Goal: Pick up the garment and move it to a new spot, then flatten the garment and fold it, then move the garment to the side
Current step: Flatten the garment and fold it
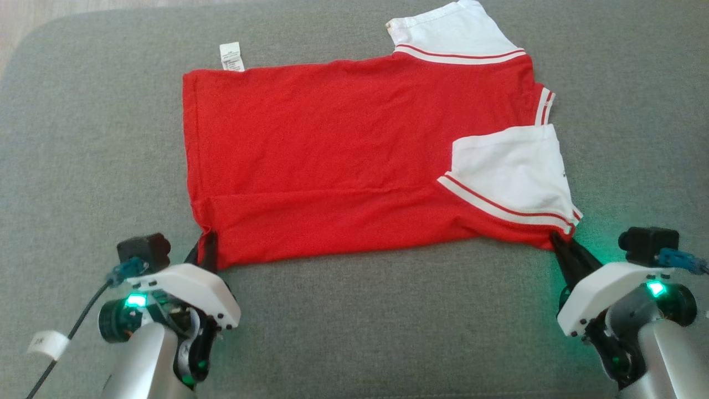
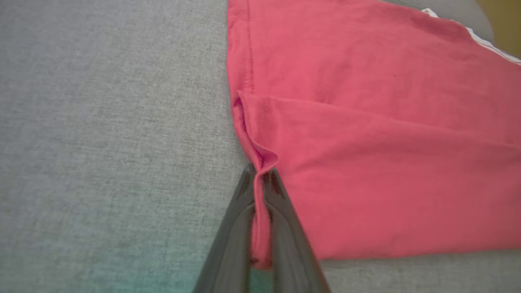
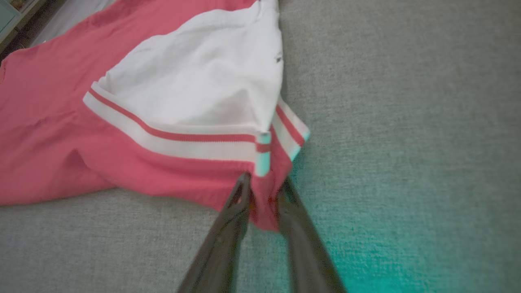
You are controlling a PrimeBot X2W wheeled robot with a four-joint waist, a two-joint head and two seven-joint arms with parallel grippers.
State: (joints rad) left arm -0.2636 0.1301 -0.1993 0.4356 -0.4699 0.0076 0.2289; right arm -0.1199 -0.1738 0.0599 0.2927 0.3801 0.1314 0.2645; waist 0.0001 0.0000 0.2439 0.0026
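Nearest the robot, the left gripper (image 1: 206,250) is seen clamped on the near left corner of the red short-sleeved cotton T-shirt with white sleeves (image 1: 332,138); in the left wrist view a pinched ridge of red hem is caught between the two dark fingers (image 2: 281,211). At the near right, the right gripper (image 1: 559,244) is closed on the red edge just below the striped cuff, with cloth held between its fingers (image 3: 228,228) in the right wrist view. The garment is laid out across the middle of the grey fabric-covered surface (image 1: 388,321), collar end to the right. A straight crease runs along its near side, and the near white sleeve (image 1: 509,166) is turned in over the red body, so a first lengthwise fold is judged to be laid. Farther back, the far white sleeve (image 1: 448,30) is spread outward past the far edge, and a small white care label (image 1: 231,55) pokes out at the far left corner. Relocation and flattening are judged done; the far-side fold, any crosswise fold and the move to the side are judged left to do.
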